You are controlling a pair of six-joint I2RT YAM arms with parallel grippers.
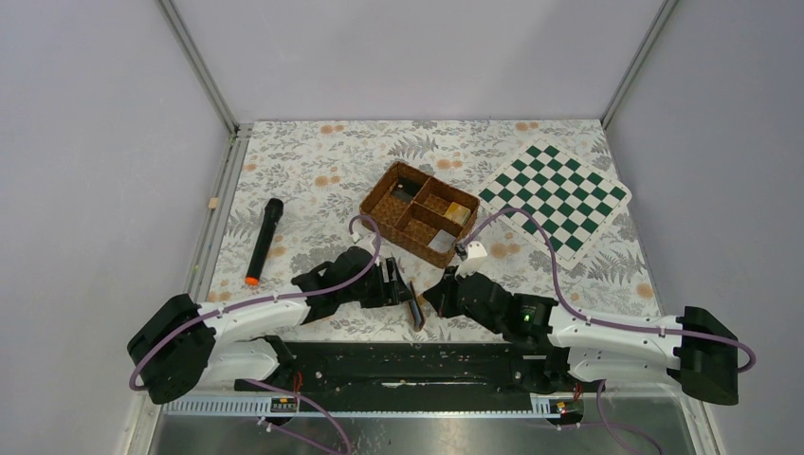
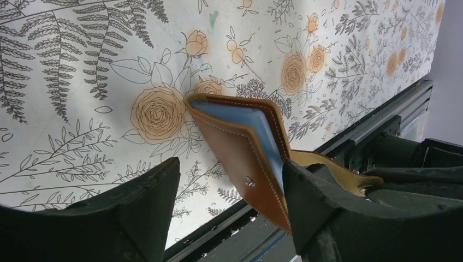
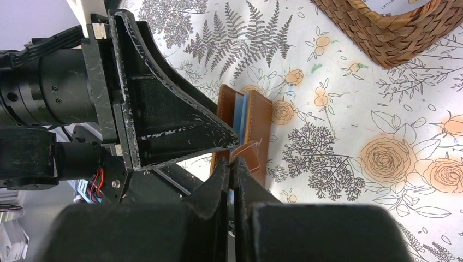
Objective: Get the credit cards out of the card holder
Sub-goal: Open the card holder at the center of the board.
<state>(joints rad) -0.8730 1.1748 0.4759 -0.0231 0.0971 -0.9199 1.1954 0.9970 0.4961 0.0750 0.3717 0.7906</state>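
Note:
The card holder (image 1: 415,311) is a brown bifold wallet standing on edge near the table's front edge, between the two grippers. Its blue-grey inner pockets (image 2: 256,123) show edge-on. My left gripper (image 2: 229,191) is open and straddles it; the wallet (image 2: 240,153) leans against the right-hand finger (image 2: 316,207) and stands apart from the other. The right gripper (image 3: 232,161) is shut on the holder's closing tab (image 2: 344,173), beside the wallet body (image 3: 256,123). The credit cards are hidden.
A woven brown three-compartment basket (image 1: 379,204) stands behind the grippers with small items inside, one yellowish. A green-and-white chessboard (image 1: 557,196) lies at the back right. A black stick with an orange tip (image 1: 264,241) lies to the left. The metal front rail (image 2: 371,117) runs close by.

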